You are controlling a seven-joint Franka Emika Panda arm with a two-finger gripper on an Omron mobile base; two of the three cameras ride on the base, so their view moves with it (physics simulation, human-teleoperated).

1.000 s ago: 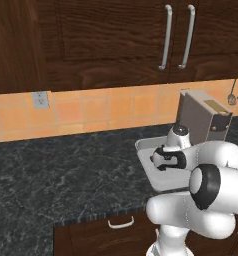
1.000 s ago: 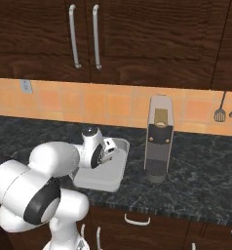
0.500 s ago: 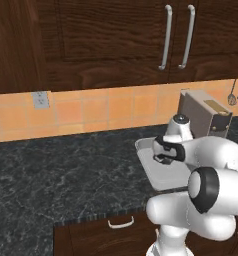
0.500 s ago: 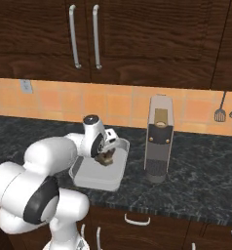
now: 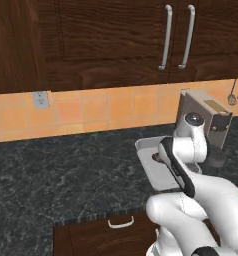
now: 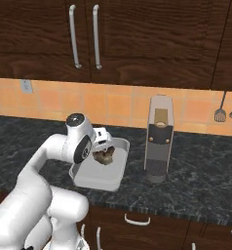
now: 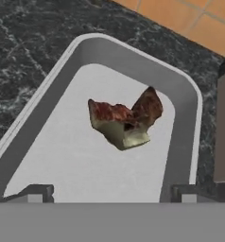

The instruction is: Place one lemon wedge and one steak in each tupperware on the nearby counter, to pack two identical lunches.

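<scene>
A tall grey box-like appliance (image 6: 158, 140) stands on the worktop (image 6: 201, 173) just beside the tupperware (image 6: 117, 181), on the side away from the wall socket (image 5: 40, 100). Behind the tupperware runs an orange tiled backsplash (image 5: 106, 109), with dark wooden cupboards (image 6: 137, 39) and their long silver handles (image 6: 74, 36) above it. Two utensils (image 6: 226, 108) hang on the tiles beyond the appliance. Below the tupperware, the worktop's front edge meets dark drawers with a curved handle (image 5: 121, 223). The worktop is black with grey marbling. One steak (image 7: 125, 119) lies inside the tupperware, towards its back wall; its lumpy shape runs roughly across the tray's width, notched on top. The gripper (image 7: 112, 191) hangs over the tupperware, jaws spread wide and holding nothing, its fingertips (image 7: 35, 193) apart from the steak.
</scene>
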